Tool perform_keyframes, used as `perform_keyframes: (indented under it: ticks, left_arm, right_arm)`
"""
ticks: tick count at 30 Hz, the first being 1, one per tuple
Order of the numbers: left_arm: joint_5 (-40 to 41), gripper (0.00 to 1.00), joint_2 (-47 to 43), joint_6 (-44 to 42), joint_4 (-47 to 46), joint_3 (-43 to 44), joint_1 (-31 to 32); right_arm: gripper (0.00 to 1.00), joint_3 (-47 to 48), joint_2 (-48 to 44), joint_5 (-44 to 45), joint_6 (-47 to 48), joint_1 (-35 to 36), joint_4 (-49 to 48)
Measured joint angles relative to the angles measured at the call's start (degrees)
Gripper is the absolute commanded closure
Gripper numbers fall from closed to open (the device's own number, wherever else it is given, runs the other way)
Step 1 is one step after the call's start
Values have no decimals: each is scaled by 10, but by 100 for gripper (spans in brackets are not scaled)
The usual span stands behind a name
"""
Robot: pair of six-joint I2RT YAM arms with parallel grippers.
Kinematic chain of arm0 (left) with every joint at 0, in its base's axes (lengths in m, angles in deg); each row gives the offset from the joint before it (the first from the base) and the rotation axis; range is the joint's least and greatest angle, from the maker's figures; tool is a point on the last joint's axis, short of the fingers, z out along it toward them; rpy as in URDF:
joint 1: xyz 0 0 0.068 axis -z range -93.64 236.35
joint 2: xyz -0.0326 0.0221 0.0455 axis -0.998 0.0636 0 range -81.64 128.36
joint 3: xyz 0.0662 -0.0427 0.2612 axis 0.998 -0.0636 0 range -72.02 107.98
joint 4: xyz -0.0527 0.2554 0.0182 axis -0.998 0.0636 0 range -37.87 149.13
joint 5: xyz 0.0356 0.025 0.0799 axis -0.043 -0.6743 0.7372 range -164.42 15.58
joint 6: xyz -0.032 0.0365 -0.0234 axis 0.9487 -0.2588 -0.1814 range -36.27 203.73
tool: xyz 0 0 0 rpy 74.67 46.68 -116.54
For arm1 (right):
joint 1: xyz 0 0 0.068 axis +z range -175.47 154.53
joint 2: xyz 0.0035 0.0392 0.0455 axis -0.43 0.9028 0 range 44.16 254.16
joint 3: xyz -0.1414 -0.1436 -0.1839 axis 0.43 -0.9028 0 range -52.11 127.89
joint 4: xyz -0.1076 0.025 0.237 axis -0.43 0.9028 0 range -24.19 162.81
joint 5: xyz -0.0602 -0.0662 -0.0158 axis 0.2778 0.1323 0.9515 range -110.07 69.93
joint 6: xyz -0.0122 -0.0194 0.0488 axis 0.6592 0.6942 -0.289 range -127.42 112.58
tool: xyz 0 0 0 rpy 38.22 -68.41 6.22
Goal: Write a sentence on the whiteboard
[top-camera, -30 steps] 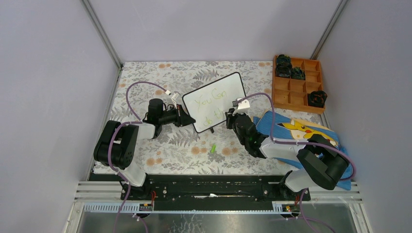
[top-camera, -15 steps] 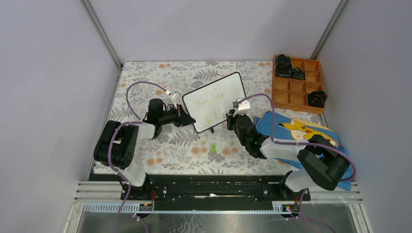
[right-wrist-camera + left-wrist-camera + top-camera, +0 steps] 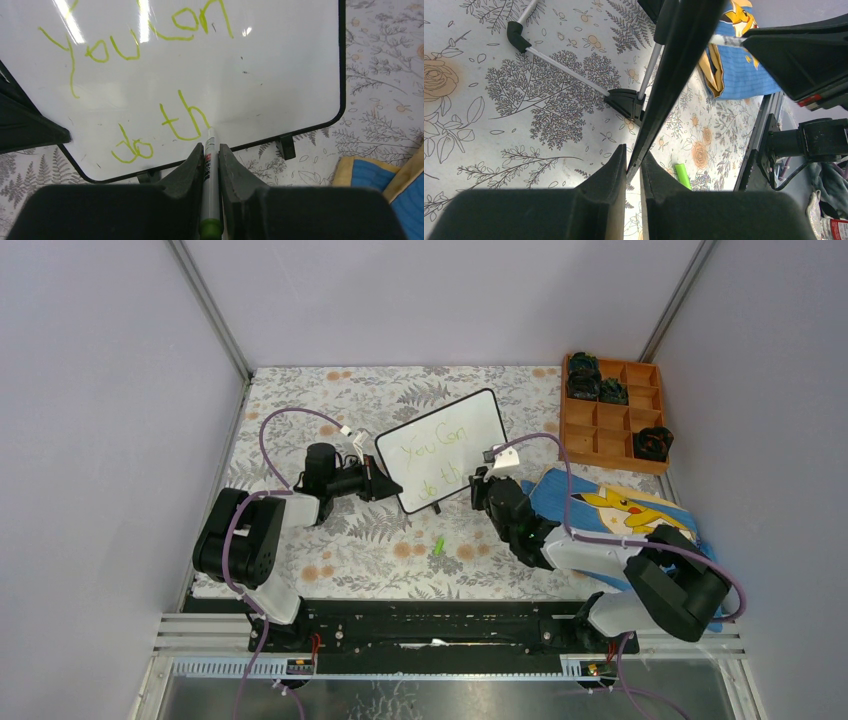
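Observation:
The whiteboard stands tilted on the floral table, white with a thin black frame; it also shows in the right wrist view and edge-on in the left wrist view. The green sentence reads "You Can" above "do th". My left gripper is shut on the board's left edge. My right gripper is shut on a white marker with a green end, its tip touching the board right after the "h".
A green marker cap lies on the table in front of the board. A wooden divided tray with black items stands at the back right. A blue Pikachu cloth lies under the right arm.
My right gripper has shifted slightly to the right along the second line with the marker. The left arm and board have held still.

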Motion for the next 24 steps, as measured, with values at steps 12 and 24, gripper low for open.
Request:
perform_keyframes:
  ticks: [12, 24]
  left_arm:
    - [0, 100, 0, 0, 0, 0, 0]
    - [0, 100, 0, 0, 0, 0, 0]
  right_arm:
    - [100, -2, -39, 0, 11, -3, -32]
    - [100, 19, 0, 0, 13, -10, -51]
